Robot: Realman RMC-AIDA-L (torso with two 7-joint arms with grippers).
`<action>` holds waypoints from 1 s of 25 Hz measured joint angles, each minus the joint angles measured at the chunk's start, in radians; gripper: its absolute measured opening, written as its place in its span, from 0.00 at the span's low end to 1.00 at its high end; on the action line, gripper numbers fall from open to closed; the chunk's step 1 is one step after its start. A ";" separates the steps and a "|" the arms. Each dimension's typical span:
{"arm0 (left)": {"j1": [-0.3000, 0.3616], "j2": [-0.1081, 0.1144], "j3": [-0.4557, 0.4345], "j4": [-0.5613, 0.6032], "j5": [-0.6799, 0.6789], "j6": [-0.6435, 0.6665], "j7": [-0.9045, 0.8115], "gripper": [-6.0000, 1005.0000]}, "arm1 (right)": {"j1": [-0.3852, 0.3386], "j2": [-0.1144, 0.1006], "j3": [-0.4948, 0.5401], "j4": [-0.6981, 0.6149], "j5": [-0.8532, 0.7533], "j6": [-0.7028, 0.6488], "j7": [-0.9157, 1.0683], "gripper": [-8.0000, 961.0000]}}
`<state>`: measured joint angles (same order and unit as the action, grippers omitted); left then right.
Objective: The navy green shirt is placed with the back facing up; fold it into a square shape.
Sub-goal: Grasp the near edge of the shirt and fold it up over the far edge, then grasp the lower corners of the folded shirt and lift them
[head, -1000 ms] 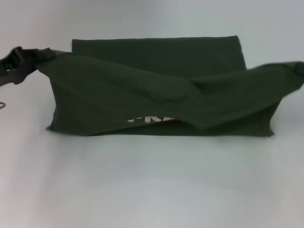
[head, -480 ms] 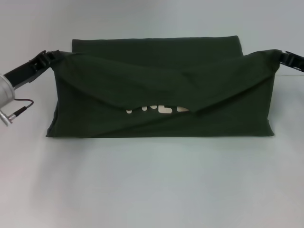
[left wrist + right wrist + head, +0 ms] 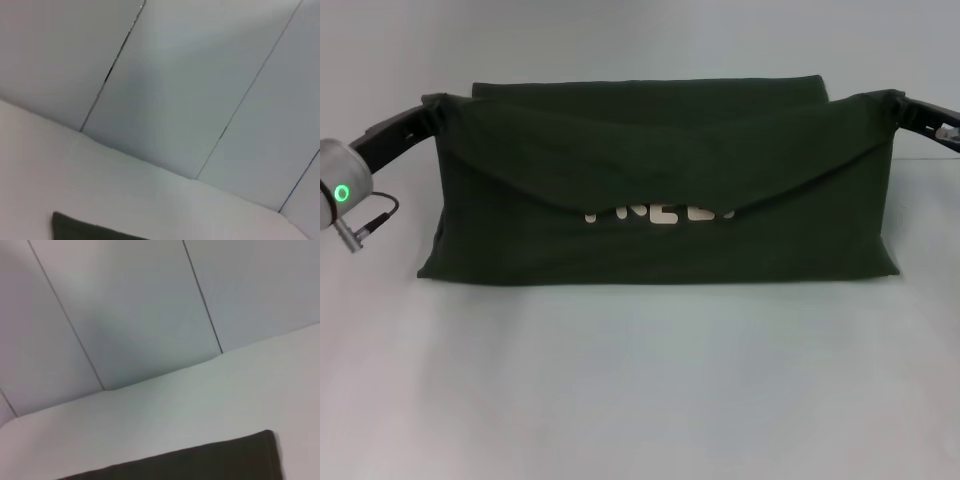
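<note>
Left gripper (image 3: 432, 108): black fingers closed on the upper left corner of the lifted fabric layer; silver wrist segment with a lit green ring behind it, cable trailing.

Right gripper (image 3: 892, 103): black fingers closed on the upper right corner of the same layer, level with the left gripper.

Navy green shirt (image 3: 660, 190): dark olive-green, soft matte fabric, spanning the space between the two grippers. Lifted layer hangs from both held corners and sags to a shallow curve midway between them. Below that curve, part of a line of white block lettering (image 3: 660, 213) shows, its upper portion covered. Lower edge lies flat on the white table (image 3: 640, 390); a flat folded band shows behind the lifted layer. Overall outline a wide rectangle.

Wrist views: a dark fabric corner on the table, pale panelled wall (image 3: 200, 75) beyond.
</note>
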<state>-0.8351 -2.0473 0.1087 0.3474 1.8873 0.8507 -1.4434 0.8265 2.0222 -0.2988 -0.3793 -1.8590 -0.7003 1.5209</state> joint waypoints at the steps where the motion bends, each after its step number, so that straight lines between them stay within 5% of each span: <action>1: 0.000 0.000 0.000 0.000 0.000 0.000 0.000 0.04 | 0.003 0.002 -0.001 0.003 0.001 0.011 -0.007 0.02; 9: -0.031 -0.021 -0.008 -0.039 -0.030 -0.105 0.157 0.04 | 0.022 0.030 -0.005 0.008 0.014 0.094 -0.066 0.03; 15: -0.038 -0.057 -0.003 -0.043 -0.130 -0.199 0.312 0.04 | 0.041 0.052 -0.047 0.009 0.024 0.191 -0.116 0.21; 16: -0.039 -0.058 -0.002 -0.044 -0.133 -0.212 0.316 0.13 | 0.043 0.053 -0.051 0.010 0.025 0.202 -0.116 0.24; 21: -0.024 -0.036 0.004 -0.044 -0.137 -0.223 0.256 0.37 | 0.029 0.051 -0.048 -0.001 0.057 0.181 -0.108 0.40; 25: 0.056 0.005 0.120 -0.021 -0.131 -0.050 0.082 0.50 | -0.042 0.032 -0.051 -0.026 0.150 -0.021 -0.106 0.55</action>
<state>-0.7792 -2.0426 0.2284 0.3261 1.7563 0.8006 -1.3610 0.7847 2.0543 -0.3499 -0.4052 -1.7092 -0.7217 1.4152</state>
